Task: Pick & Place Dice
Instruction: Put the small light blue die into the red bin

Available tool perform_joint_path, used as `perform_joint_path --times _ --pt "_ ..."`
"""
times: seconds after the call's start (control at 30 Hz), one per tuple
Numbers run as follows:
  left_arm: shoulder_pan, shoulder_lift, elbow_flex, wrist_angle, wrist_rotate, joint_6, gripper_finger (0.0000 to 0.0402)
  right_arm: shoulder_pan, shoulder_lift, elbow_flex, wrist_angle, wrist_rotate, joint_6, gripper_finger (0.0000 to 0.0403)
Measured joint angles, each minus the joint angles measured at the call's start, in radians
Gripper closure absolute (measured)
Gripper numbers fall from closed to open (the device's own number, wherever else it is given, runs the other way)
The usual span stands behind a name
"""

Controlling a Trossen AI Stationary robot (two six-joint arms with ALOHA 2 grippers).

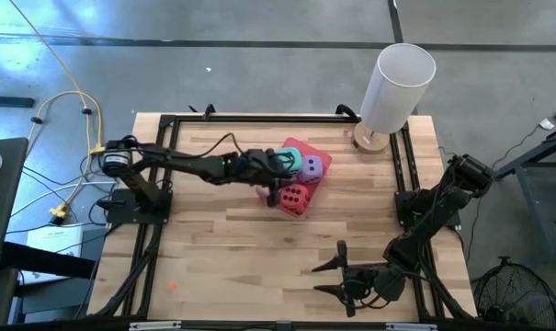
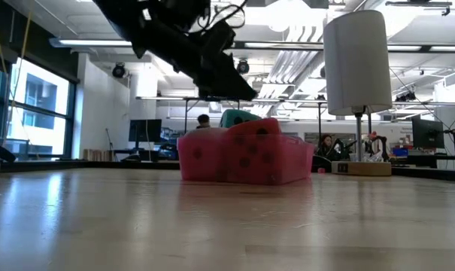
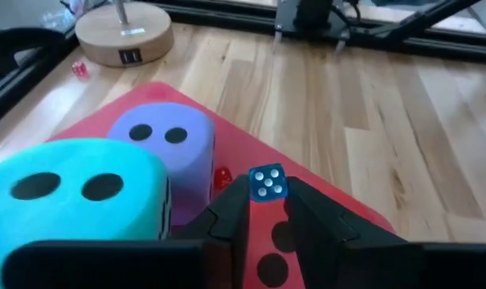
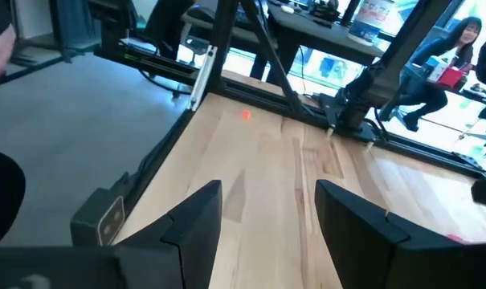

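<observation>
from above, the left gripper [image 1: 282, 164] reaches over the pink tray [image 1: 316, 158] near the middle of the table [image 1: 213, 248], where the teal die [image 1: 289, 158], the purple die [image 1: 312, 166] and the red die [image 1: 293, 196] crowd together. the overhead picture hides what sits between the fingers. the left wrist view shows it: the jaws are clenched on a small blue die [image 3: 268, 184] with white pips, held above the red die, with the teal die and purple die just beside on the tray. a tiny red die [image 3: 222, 178] lies by the purple one. at table height dice show through the side of the tray. the right gripper [image 1: 339, 273] waits near the table's front edge, well apart, jaws released, nothing between them. a white lamp [image 1: 392, 87] stands at the far corner.
</observation>
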Motion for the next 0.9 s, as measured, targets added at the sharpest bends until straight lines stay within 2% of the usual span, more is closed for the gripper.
perform_joint_path --times 0.17,0.4,0.7,0.9 --pt "-0.008 0.017 0.000 0.015 -0.018 0.015 0.0299 0.001 0.000 0.000 -0.016 -0.003 0.005 0.0211" --pt "-0.016 0.017 0.000 0.071 -0.122 -0.052 0.0268 0.003 0.000 0.000 -0.085 -0.005 0.086 0.0211" --pt "-0.029 0.016 0.000 0.113 -0.131 -0.053 0.0264 0.003 0.000 0.000 -0.096 -0.005 0.086 0.0211" --pt "-0.067 -0.036 0.000 0.054 -0.132 -0.056 0.0264 0.003 0.000 0.000 -0.109 -0.004 0.087 0.0211"
